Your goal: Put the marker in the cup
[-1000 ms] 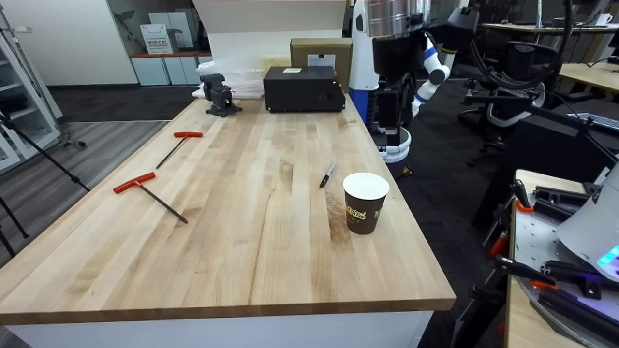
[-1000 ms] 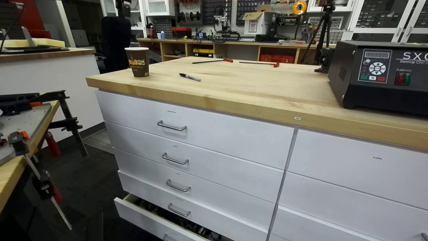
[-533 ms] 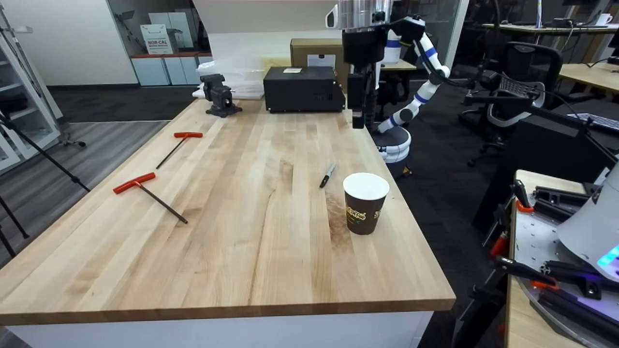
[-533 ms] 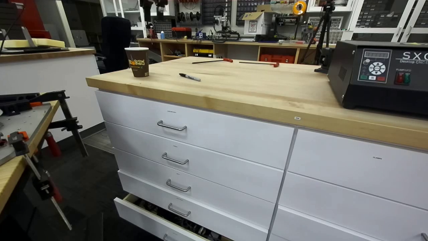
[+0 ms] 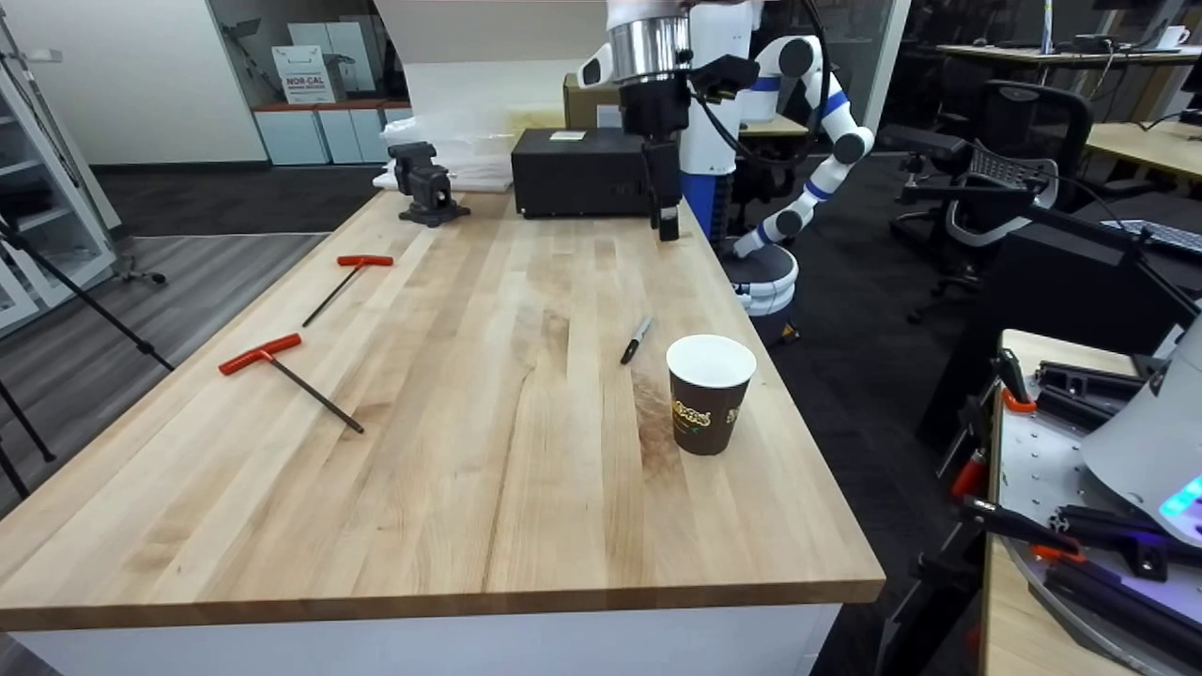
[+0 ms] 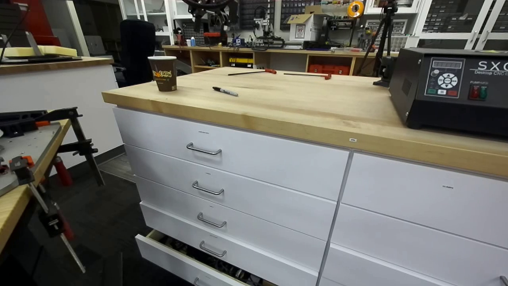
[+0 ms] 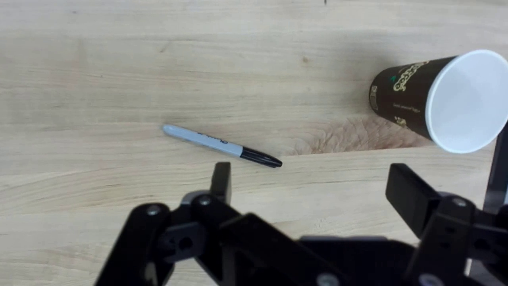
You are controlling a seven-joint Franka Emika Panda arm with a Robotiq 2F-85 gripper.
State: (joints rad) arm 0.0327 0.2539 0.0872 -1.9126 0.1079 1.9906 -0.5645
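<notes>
The marker, with a light grey body and black cap, lies flat on the table in both exterior views (image 5: 638, 339) (image 6: 225, 91) and in the wrist view (image 7: 220, 145). The cup, dark brown with a white rim, stands upright near the table's edge (image 5: 706, 413) (image 6: 164, 75) and to the right in the wrist view (image 7: 408, 93). Its white inside shows. My gripper (image 7: 310, 176) is open and empty, its fingers wide apart. It hangs above the table, beyond the marker in an exterior view (image 5: 665, 225). The marker's cap lies above the gap between the fingers in the wrist view.
Two red-handled T-shaped tools (image 5: 261, 355) (image 5: 364, 262) lie on the table (image 5: 451, 507) on the side away from the cup. A black machine box (image 5: 587, 178) and a small vise (image 5: 429, 188) stand at the table's far end.
My arm and gripper have moved in over the table, leftward in an exterior view, with the gripper now upright above the wood. The marker and cup have not moved.
</notes>
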